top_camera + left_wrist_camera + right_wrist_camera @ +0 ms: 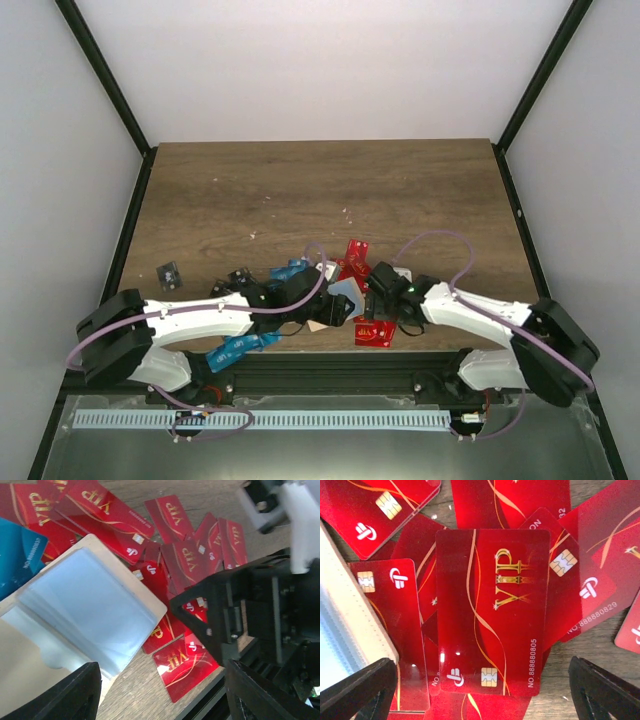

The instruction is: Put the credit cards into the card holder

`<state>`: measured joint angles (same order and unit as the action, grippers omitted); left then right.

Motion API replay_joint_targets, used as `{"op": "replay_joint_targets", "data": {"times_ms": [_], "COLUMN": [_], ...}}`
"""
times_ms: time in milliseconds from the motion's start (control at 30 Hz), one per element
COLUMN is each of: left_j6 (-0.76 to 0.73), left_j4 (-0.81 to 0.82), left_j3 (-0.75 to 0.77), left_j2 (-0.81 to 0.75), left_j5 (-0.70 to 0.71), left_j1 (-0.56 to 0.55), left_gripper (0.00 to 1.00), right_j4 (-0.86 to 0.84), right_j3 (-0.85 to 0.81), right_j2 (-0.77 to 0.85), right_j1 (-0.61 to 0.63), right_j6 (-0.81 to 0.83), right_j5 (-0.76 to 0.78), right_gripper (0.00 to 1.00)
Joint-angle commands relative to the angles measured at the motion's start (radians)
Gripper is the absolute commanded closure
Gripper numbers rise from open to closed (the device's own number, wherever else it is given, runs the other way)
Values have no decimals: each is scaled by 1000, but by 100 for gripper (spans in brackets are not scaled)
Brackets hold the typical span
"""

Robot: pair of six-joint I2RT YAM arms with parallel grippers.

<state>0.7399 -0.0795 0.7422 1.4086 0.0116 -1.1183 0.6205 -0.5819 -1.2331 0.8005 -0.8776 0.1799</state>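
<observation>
The pale beige card holder (90, 605) lies open with its clear sleeves up; it also shows in the top view (343, 290) and at the left edge of the right wrist view (340, 610). My left gripper (165, 697) is open above the holder's near corner, and its left finger (70, 695) is over the holder. Red credit cards (492, 610) lie piled beside the holder. My right gripper (480, 695) is open and empty, low over the top red card. It shows in the left wrist view (250, 610). In the top view the left gripper (328, 306) and right gripper (378, 295) are close together.
One red card (375, 331) lies at the table's front edge. Blue cards lie near the left arm (290, 270) and at the front edge (235, 350). Black cards (168, 273) lie at the left. The table's front lip (210, 705) is right below the grippers.
</observation>
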Motion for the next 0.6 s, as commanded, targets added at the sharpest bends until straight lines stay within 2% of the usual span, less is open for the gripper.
{"op": "replay_joint_targets", "data": {"times_ms": [0, 400, 567], "left_j6": [-37, -72, -76], "left_j4": [81, 123, 140], "left_j3": [-26, -92, -115], "left_j2": [-7, -52, -67], "left_j5": [-60, -118, -133], "left_j1": [13, 34, 48], "left_gripper": [30, 31, 31], "right_j4": [47, 36, 18], "right_j3": [-68, -86, -30], "right_j2": [-70, -209, -213], "right_j1": [-4, -14, -15], "right_j6": [-22, -15, -51], "right_j5": [41, 22, -19], "right_gripper": [6, 25, 32]}}
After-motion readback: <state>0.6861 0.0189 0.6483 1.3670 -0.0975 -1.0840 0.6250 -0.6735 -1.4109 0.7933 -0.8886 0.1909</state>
